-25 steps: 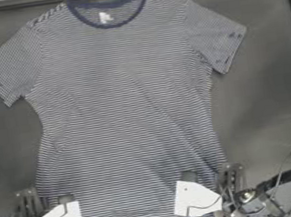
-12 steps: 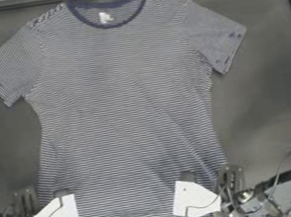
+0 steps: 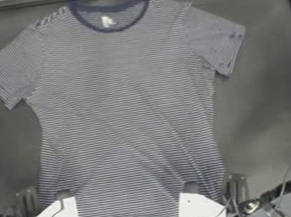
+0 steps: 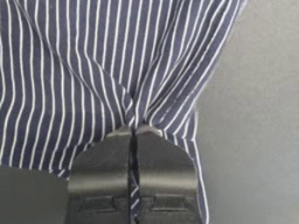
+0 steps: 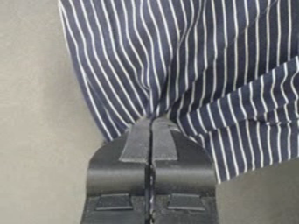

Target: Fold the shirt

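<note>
- Navy-and-white striped fabric, the shirt (image 3: 125,113), lies spread flat on the dark table (image 3: 269,104), collar at the far edge, hem at the near edge by the arms.
- Top view: whole shirt outline, both short sleeves out to the sides, navy round collar (image 3: 110,15) with small white neck label (image 3: 106,21); jaw state not readable from here.
- Top view: left gripper (image 3: 63,198) at the hem's left corner, right gripper (image 3: 190,190) at the hem's right corner.
- Left wrist view only: left gripper (image 4: 135,130) jaws pressed together, pinching shirt (image 4: 105,65) fabric; creases fan out from the pinch point, shirt's side edge just beside it.
- Right wrist view only: right gripper (image 5: 152,121) jaws closed on the shirt (image 5: 192,57), fabric bunched into folds at the tips, cloth edge close by.
- Body mostly smooth, faint wrinkles.
</note>
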Robot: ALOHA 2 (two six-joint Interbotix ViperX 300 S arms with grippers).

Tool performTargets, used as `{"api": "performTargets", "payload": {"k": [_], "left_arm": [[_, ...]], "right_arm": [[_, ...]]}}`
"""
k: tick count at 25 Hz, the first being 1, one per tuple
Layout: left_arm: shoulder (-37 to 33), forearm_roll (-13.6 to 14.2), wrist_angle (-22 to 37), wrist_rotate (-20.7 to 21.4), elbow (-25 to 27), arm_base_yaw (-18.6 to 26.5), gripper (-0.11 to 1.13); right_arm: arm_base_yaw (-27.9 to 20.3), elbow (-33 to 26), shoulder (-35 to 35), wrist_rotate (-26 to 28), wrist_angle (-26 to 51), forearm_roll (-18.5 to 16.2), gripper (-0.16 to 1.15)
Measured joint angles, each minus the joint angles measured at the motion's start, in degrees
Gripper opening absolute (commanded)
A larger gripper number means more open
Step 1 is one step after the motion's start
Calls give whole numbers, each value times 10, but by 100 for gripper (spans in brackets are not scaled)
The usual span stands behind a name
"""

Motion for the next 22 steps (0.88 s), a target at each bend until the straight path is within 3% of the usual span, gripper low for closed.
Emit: {"api": "performTargets", "payload": {"k": [6,15,22], "left_arm": [[5,9,81,-3,-33,-20,6],[0,56,219,-66,-118,-64,6],[-1,76,335,-113,-178,-111,6]], "right_arm": [[6,-2,-9,8,18,-9,7],[27,-26,-55,42,77,-48,7],[68,-46,-101,113,143,-95,7]]}}
